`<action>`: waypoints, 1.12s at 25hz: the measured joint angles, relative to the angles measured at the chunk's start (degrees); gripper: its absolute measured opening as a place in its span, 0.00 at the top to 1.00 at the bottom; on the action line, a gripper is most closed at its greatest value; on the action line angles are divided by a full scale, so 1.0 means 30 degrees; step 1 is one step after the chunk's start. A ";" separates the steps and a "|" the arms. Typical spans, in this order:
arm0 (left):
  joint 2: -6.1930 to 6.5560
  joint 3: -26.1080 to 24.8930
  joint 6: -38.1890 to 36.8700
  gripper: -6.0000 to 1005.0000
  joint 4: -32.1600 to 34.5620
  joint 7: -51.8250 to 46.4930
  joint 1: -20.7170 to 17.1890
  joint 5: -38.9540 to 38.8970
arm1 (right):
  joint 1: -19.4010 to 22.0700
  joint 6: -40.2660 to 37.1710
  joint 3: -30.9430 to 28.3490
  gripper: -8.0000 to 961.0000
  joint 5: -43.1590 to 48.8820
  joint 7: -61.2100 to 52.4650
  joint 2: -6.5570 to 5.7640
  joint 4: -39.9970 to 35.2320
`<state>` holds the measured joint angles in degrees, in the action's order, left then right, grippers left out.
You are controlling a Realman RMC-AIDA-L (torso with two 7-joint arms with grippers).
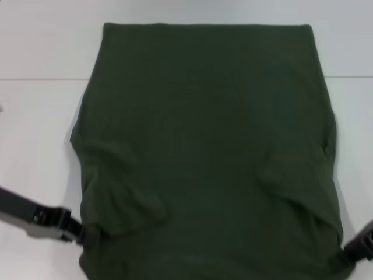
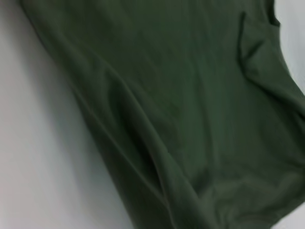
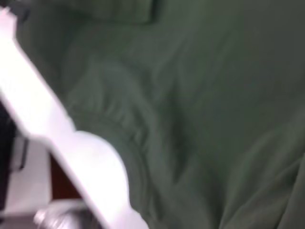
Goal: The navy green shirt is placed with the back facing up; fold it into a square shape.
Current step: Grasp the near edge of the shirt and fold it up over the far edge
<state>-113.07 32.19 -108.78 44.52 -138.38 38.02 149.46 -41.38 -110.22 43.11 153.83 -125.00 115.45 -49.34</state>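
Nearest the head camera: collar end of the navy green shirt (image 1: 204, 151), running off the lower edge of the view, plain back up, no lettering visible. Spread across the white worktop (image 1: 41, 52), far edge straight and neatly folded along the top, sides tapering slightly outward toward the near end. Sleeves tucked under or folded in — no sleeve sticking out on either side. Rumpled ridges at both near corners: a raised pucker near the left corner, a shallower crease line toward the right.

Left gripper (image 1: 81, 234) at the near left corner of the shirt, dark arm reaching in from the left edge, tip touching the fabric edge; clenched on the cloth. Right gripper (image 1: 348, 252) at the near right corner, only partly in view at the picture's edge, touching the shirt's border; whether it grasps the cloth, cannot tell.

Left wrist view: green fabric (image 2: 190, 109) filling most of the picture, a long diagonal fold along one side, bare worktop (image 2: 38, 157) beside it, a small notch-like crease near the far corner. No gripper parts visible there.

Right wrist view: same fabric (image 3: 200, 105) close up and blurred, soft wrinkles — a white edge (image 3: 71, 143) crossing one corner, dark and reddish shapes beyond it, too blurred to identify.
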 joint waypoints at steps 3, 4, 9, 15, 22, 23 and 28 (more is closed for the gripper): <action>-0.0005 0.0024 -0.1187 0.94 -0.0056 0.0240 -0.0282 0.0147 | 0.0205 -0.1004 0.0411 0.94 0.0120 0.0767 0.0041 0.0050; -0.0014 0.0037 -0.1601 0.94 -0.0062 0.0343 -0.0378 0.0162 | 0.0350 -0.1111 0.0731 0.94 0.0167 0.0905 0.0070 0.0070; -0.0047 0.0119 -0.2974 0.94 -0.0101 0.0646 -0.0764 0.0717 | 0.0682 -0.1109 0.1827 0.94 0.0170 0.1126 0.0056 0.0534; -0.0119 0.0730 -0.3272 0.94 -0.0587 0.1020 -0.0888 0.1198 | 0.0725 -0.1108 0.2304 0.94 0.0171 0.1313 0.0114 0.1043; -0.0202 0.0012 -0.3188 0.94 -0.0605 0.1795 -0.0906 0.0810 | 0.0928 -0.0755 0.1358 0.94 0.0014 0.1328 0.0200 0.1066; -0.0166 -0.0482 -0.3150 0.94 -0.0603 0.1996 -0.0885 0.0563 | 0.0951 -0.0604 0.0836 0.94 0.0000 0.1328 0.0195 0.1065; 0.0001 -0.3731 -0.2181 0.94 -0.0603 0.2565 -0.0930 -0.2017 | 0.1373 0.0117 -0.3291 0.94 -0.1045 0.1502 -0.0022 0.1067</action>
<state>-113.07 21.00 -115.32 42.71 -130.69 35.23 143.41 -37.26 -109.87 33.24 150.70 -120.50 115.39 -46.14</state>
